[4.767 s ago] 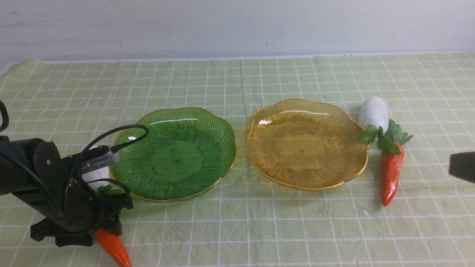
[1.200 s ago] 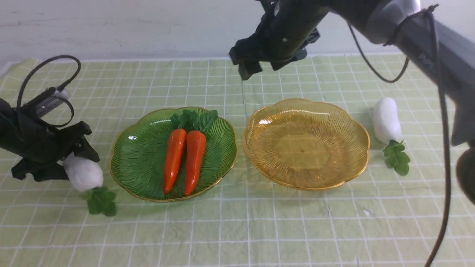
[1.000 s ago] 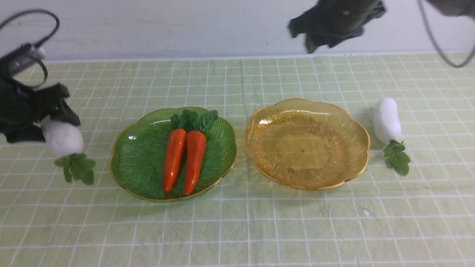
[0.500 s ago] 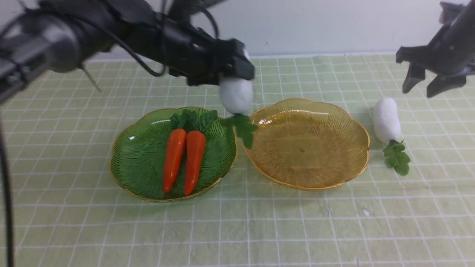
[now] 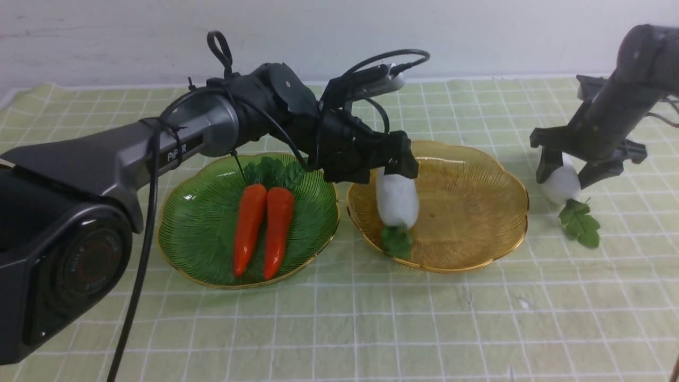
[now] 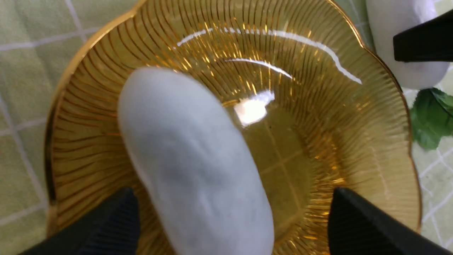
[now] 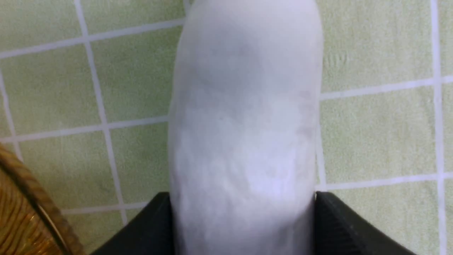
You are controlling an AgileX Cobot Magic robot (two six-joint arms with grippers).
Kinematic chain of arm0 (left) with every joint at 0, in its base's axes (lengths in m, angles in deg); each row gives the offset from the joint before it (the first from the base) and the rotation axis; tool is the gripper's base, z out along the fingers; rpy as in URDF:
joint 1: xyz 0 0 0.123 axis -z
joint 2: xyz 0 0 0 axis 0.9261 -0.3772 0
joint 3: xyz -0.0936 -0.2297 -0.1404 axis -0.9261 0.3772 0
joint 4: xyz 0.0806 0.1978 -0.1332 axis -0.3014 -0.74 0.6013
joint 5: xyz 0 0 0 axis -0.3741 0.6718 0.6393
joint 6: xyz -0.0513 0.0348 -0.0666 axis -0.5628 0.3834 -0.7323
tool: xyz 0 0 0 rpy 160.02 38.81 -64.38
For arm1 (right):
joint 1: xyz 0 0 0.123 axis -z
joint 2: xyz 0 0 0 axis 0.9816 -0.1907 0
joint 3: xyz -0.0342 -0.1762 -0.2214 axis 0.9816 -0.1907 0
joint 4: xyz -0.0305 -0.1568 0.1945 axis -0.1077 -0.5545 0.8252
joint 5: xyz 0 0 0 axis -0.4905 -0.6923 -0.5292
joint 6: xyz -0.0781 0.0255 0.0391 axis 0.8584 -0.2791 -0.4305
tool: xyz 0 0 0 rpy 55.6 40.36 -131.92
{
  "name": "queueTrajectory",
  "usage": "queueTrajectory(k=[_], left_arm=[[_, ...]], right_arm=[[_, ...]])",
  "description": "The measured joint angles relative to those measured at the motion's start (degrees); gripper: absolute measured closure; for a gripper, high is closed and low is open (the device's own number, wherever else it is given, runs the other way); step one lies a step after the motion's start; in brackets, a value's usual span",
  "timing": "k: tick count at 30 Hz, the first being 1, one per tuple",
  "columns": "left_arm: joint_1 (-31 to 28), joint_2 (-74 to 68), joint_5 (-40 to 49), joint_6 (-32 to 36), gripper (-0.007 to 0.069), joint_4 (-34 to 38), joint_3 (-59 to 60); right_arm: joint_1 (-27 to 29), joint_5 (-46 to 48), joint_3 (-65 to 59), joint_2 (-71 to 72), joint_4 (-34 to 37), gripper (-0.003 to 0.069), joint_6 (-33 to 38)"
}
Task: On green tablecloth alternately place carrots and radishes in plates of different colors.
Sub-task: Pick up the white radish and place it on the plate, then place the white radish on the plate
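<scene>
Two orange carrots (image 5: 248, 228) (image 5: 278, 231) lie side by side in the dark green plate (image 5: 183, 254). One white radish (image 5: 397, 201) (image 6: 198, 159) rests in the amber plate (image 5: 477, 212) (image 6: 318, 106), its leaves toward me. My left gripper (image 5: 390, 172) (image 6: 231, 193) hovers over this radish, open, with a wide gap on one side. A second radish (image 5: 562, 183) (image 7: 244, 124) sits on the green tablecloth (image 5: 371, 329) right of the amber plate. My right gripper (image 5: 566, 178) (image 7: 242, 196) is shut on it, both fingers pressed to its sides.
The left arm (image 5: 159, 143) stretches across above the green plate. A pale wall (image 5: 318, 32) closes off the far edge of the cloth. The second radish's leaf tuft (image 5: 581, 228) lies on the cloth close to the amber plate's rim.
The left arm carried its radish from the far left over the green plate into the amber plate and opened. The right gripper came down from high up and closed on the right radish.
</scene>
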Motion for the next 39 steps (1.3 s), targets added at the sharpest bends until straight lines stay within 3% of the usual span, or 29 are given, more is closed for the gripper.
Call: queueTrajectory(k=[3,6,8,11,12,13,21,27,31,36,37,39], left_arm=[[-1.1,0.63,4.12,-2.71,-0.0056,-0.21,-3.18],[-2.8,2.1,9.42,-5.67,0.0004,-2.31,-7.08],[-3.96,3.46,13.3,-7.09,0.0109,-4.29,-9.96],[-6.77,7.67,21.86,-8.45,0.0465,-10.22,-15.48],[-7.54,9.81,25.07,-8.45,0.0552,-12.28,-16.72],[-8.15,11.47,26.67,-8.5,0.0586,-13.84,-17.25],[-11.21,23.66,29.14,-8.78,0.0632,-24.09,-13.29],[-11.47,41.73,29.67,-9.08,0.0632,-29.25,3.54],[-11.47,52.73,29.47,-9.12,0.0632,-30.11,16.49],[-11.47,65.23,24.77,-9.12,0.0632,-30.23,30.02],[-11.47,67.45,23.66,-9.12,0.0632,-30.23,33.1],[-11.47,74.38,19.94,-9.44,0.0632,-30.23,40.9]], right_arm=[[0.29,2.37,0.97,1.75,-0.5,0.0212,-1.65],[0.41,3.66,1.68,5.68,-0.42,0.0212,-2.0],[0.16,3.87,1.88,9.96,0.93,0.0212,-1.93],[-2.4,4.17,2.71,16.39,3.78,0.0212,-0.7],[-3.64,4.17,2.8,17.19,4.71,0.0212,-0.09],[-4.73,4.17,2.8,17.39,5.1,0.0212,0.39],[-13.15,4.65,1.39,9.68,5.78,0.0212,1.83],[-14.72,4.59,0.65,6.87,5.73,0.0095,0.1],[-14.79,4.54,-0.48,11.07,5.15,0.0078,0.28],[-14.79,4.34,-8.39,25.55,4.63,0.0155,1.43],[-14.79,4.34,-10.06,29.19,4.63,0.0185,1.55],[-14.79,4.34,-18.88,43.06,4.13,0.0309,2.07]])
